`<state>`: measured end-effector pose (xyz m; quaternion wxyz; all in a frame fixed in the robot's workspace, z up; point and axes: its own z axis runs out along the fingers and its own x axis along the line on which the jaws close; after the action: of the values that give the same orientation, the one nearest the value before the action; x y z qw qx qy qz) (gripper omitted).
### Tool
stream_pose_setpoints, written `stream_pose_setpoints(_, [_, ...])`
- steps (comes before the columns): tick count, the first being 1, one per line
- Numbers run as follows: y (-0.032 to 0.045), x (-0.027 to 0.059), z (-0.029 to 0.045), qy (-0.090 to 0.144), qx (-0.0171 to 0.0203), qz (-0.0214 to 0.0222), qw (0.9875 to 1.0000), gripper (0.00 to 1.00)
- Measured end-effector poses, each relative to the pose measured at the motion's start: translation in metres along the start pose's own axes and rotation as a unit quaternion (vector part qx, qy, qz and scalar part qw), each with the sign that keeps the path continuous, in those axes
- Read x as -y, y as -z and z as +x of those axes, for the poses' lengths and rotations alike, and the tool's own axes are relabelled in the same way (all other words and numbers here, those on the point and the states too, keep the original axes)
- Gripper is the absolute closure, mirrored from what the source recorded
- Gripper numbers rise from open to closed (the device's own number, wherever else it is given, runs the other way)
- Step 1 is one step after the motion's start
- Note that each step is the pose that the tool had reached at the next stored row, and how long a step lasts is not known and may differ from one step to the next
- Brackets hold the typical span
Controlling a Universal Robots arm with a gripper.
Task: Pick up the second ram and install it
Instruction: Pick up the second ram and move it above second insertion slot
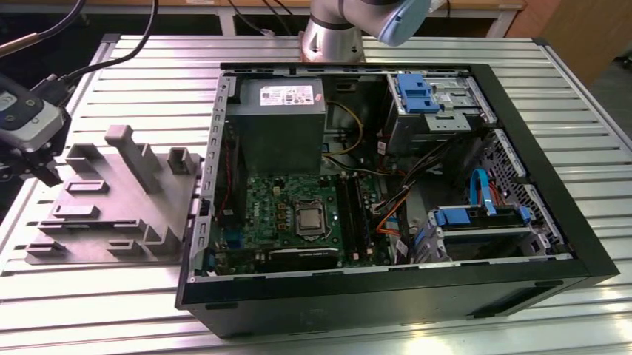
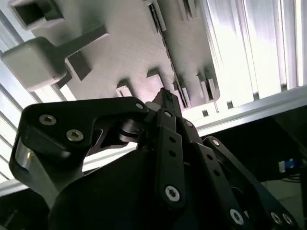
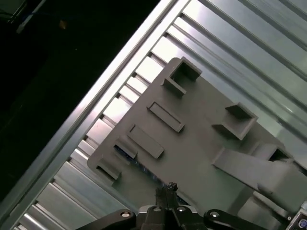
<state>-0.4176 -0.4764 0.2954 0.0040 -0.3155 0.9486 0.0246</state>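
Grey moulded holder (image 1: 118,222) directly below the claw (image 1: 44,177), flat on the ribbed metal table (image 1: 99,310). Dark blue-black second ram (image 3: 136,162) on edge in a narrow slot of that holder, running right up to the claw's tip in the first wrist view, the rest hidden behind the claw. In the second wrist view, claw (image 2: 165,96) pressed together, no gap at the tip; same closed look in the first wrist view. Not pinching the stick's upper edge, merely poised over it. Nothing long hanging from the claw in the exterior view, so, by judgement, stick not lifted out yet and pick-up the step in hand.

For a clean pick:
- Aim for a hold near the stick's mid-length, for balance.
- Keep the pads square on the two flat faces.
- Draw straight up along the slot walls, without twist or sideways lean. Thin board, likely to bind or flex.
- Mind the empty slots and ribs just beside the claw.
- Squeeze firmly, no harder than needed.

Open computer case (image 1: 553,244) well apart from the claw, across the holder, with green board (image 1: 286,214) and black slot sockets (image 1: 356,214) inside.
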Motion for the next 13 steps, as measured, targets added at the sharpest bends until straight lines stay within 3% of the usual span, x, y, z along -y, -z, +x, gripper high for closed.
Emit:
stream_pose_setpoints(6, [-0.0014,0.0001,0.0000,0.054,-0.0024,-0.0012,0.9985,0.90])
stream_pose_setpoints(10, [-0.0024,0.0001,0.0001,0.090,-0.0040,-0.0021,0.9959,0.90])
stream_pose_setpoints(13, [-0.0031,0.0001,0.0001,0.118,-0.0052,-0.0027,0.9930,0.90])
